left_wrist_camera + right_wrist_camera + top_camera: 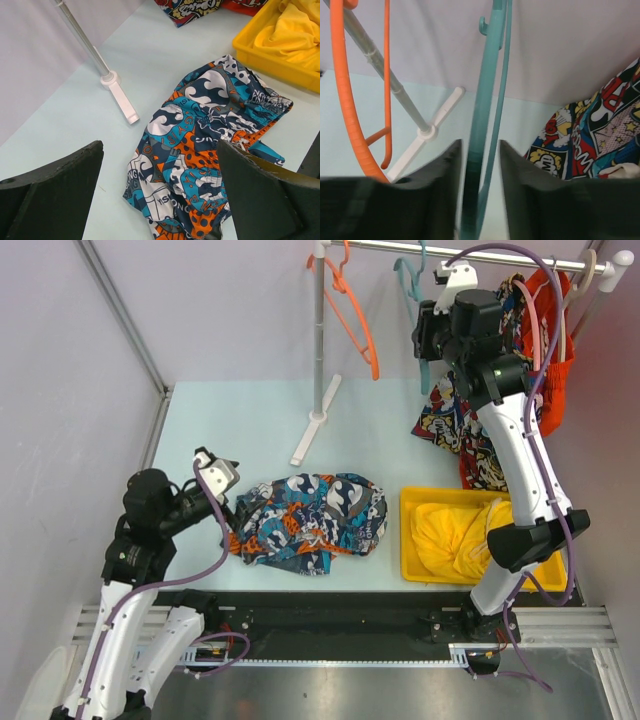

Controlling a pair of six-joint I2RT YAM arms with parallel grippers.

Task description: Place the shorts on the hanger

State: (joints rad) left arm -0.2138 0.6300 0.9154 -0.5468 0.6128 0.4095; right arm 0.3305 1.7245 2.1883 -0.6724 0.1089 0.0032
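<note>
The shorts (pixel 310 515), with a navy, teal, orange and white print, lie crumpled on the table near its front; the left wrist view shows the shorts (pixel 210 135) just ahead of the fingers. My left gripper (pixel 228 498) hovers at their left edge, and its jaws (pixel 160 150) stand wide open with nothing in them. The teal hanger (pixel 410 280) hangs by its hook from the rail at the back. My right gripper (pixel 428 340) is raised to it. In the right wrist view the hanger (pixel 485 100) runs down between the fingers of the right gripper (pixel 480 147), with a gap still showing on the right side.
An orange hanger (pixel 355 320) hangs left of the teal one, beside the rack's upright pole (pixel 320 340) and its white foot (pixel 315 430). Comic-print shorts (pixel 450 420) and red clothes (pixel 555 340) hang at the right. A yellow bin (pixel 408 540) holds a yellow garment (pixel 455 535).
</note>
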